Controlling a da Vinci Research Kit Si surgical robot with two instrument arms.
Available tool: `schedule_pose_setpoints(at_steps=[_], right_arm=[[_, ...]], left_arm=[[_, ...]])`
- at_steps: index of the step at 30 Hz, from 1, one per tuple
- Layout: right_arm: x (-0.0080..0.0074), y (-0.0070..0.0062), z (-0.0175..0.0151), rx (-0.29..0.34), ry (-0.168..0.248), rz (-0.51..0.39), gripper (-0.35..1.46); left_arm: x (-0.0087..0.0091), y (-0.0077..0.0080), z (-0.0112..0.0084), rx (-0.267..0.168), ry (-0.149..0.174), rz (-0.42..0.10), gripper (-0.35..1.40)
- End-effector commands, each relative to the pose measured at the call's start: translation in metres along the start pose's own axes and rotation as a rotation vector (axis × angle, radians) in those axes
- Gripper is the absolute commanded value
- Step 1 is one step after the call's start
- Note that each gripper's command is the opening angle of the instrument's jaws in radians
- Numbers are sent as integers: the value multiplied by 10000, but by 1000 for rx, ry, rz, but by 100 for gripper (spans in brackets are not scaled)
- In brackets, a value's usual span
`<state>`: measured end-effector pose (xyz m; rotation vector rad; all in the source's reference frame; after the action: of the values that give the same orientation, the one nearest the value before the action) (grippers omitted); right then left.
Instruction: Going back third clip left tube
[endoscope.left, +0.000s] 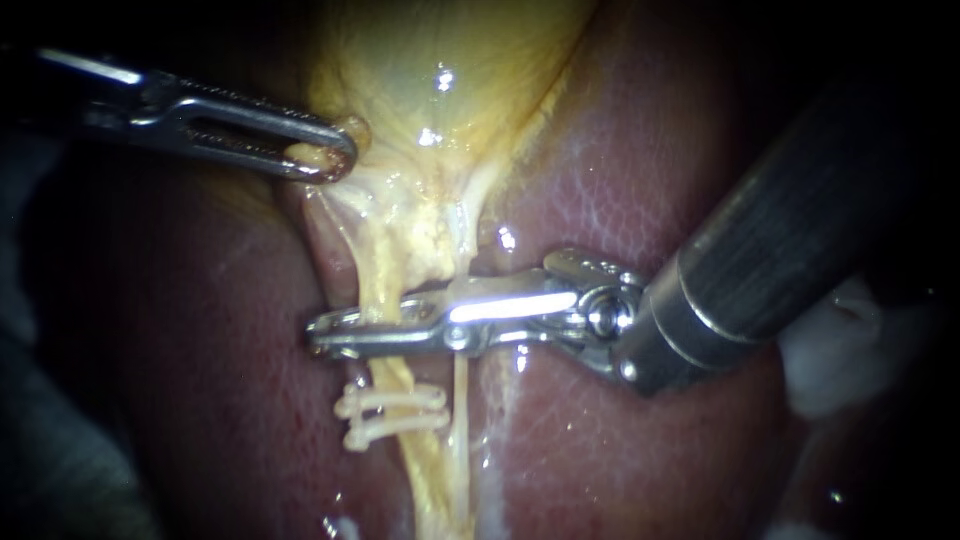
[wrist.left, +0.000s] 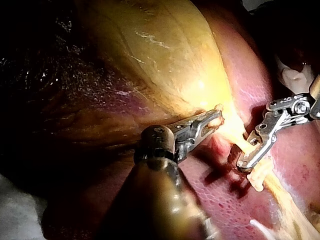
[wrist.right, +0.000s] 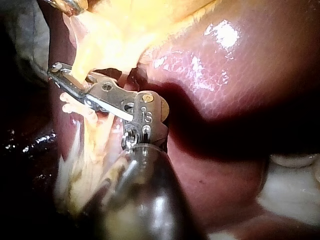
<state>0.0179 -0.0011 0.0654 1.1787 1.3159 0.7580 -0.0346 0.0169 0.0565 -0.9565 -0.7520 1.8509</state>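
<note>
Left tube runs thru the narrow gap of the right instrument pincer, one half in front of it, the other behind. That pincer is slightly apart, not clamped on anything. Its shaft comes in from the right. The pincer lies across the thin right tube nearer its hinge and straddles the left one nearer its tips, which end just past it. Two white clips sit on the same tube just beside the pincer, on the side away from the gallbladder. They are close together and near the metal w/o touching it. Left instrument pincer is clamped on a yellow fold at the gallbladder's edge, well apart from the right pincer, on its gallbladder side. Liver lies under both tubes & the pincer.
</note>
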Motion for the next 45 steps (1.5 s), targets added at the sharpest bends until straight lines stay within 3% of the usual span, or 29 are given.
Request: schedule_pose_setpoints(at_steps=[1,4,6,13,18,22,25,27,33,36,39,45], right_arm=[[-1,1,1,1,-1,0,-22],[-6,5,7,-6,1,-4,21],[-9,11,12,-9,1,-8,36],[-26,35,18,-72,44,-25,46],[-24,37,0,-102,20,-53,46],[-26,22,-17,-143,-32,-137,46],[-24,2,-34,-199,-75,-250,48],[-20,-16,-48,-226,-119,-340,48],[-7,-67,-94,-325,-202,-605,49],[-1,-85,-115,-370,-250,-685,50],[8,-94,-133,-393,-302,-745,50],[16,-102,-151,-386,-316,-778,50]], left_arm=[[0,0,0,0,0,0,-35],[0,0,0,0,0,0,-35],[0,0,0,0,0,0,-35],[0,-1,-1,-1,0,0,-35],[-1,-1,-1,-1,0,1,-35],[-1,-1,-2,-1,-1,1,-35],[-1,-1,-3,-1,-1,1,-35],[-1,-1,-3,-2,-1,1,-35],[-1,-3,-3,-2,-1,1,-35],[-1,-3,-3,-2,-1,1,-35],[-1,-3,-3,-2,-1,1,-35],[0,-4,-2,-2,-1,1,-35]])
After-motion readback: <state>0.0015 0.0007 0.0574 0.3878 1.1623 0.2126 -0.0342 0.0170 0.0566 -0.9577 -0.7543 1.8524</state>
